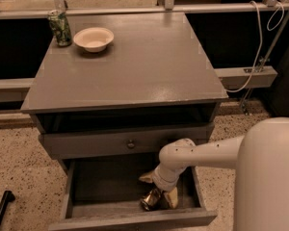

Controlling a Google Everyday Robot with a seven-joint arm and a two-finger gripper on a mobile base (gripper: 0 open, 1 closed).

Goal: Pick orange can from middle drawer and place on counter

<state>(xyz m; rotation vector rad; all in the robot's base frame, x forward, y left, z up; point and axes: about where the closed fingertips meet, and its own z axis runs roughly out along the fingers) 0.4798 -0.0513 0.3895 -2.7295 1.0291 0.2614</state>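
The orange can [151, 199] lies on its side on the dark floor of the open middle drawer [135, 220], near the front edge. My gripper [159, 188] is down inside the drawer, right over the can. Its golden fingers [172, 198] are spread, one behind the can and one to its right, and the can lies between them. The can rests on the drawer floor. The grey counter [135, 66] is above, the top of the cabinet.
A green patterned can [60, 28] and a pale bowl [93, 38] stand at the counter's back left. A closed drawer front with a small knob [130, 144] overhangs the open drawer. My white arm [265, 177] fills the lower right. A cable [260, 47] hangs at the right.
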